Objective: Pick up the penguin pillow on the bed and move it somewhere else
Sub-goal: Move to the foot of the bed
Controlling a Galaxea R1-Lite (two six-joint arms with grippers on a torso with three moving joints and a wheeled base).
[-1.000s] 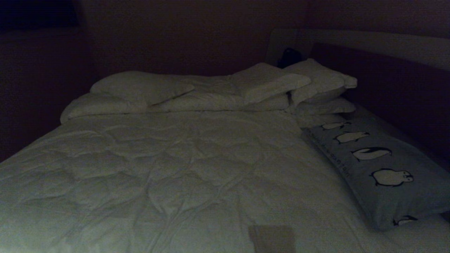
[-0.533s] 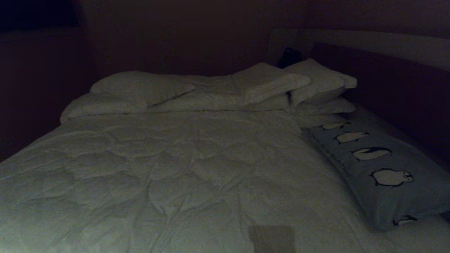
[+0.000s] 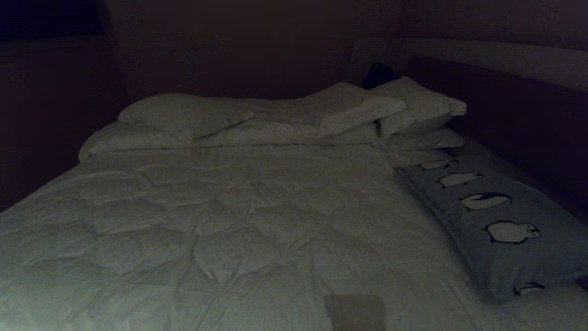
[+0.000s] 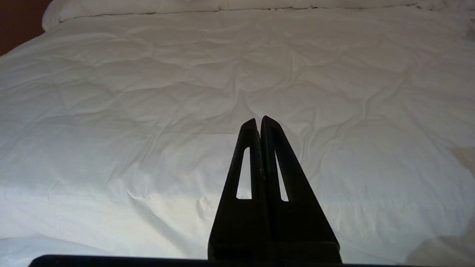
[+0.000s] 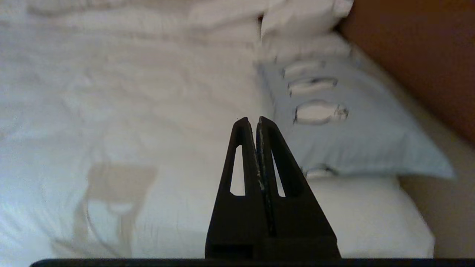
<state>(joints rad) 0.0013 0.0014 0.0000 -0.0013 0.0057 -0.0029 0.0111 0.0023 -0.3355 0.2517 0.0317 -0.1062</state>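
Penguin pillow [image 3: 496,220] lies along the bed's [image 3: 239,220] right edge, untouched. Right end effector [image 5: 257,119] and left end effector [image 4: 259,119] both pressed together, empty, above the comforter.

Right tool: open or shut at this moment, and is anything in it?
Shut and empty. In the right wrist view the right tool has its fingers pressed together, short of the penguin pillow.

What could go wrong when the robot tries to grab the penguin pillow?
The right gripper is shut, so it may just poke the penguin pillow unless it opens. The pillow is long and may droop if held by one end. It lies on the wrinkly comforter, which could get pinched too.
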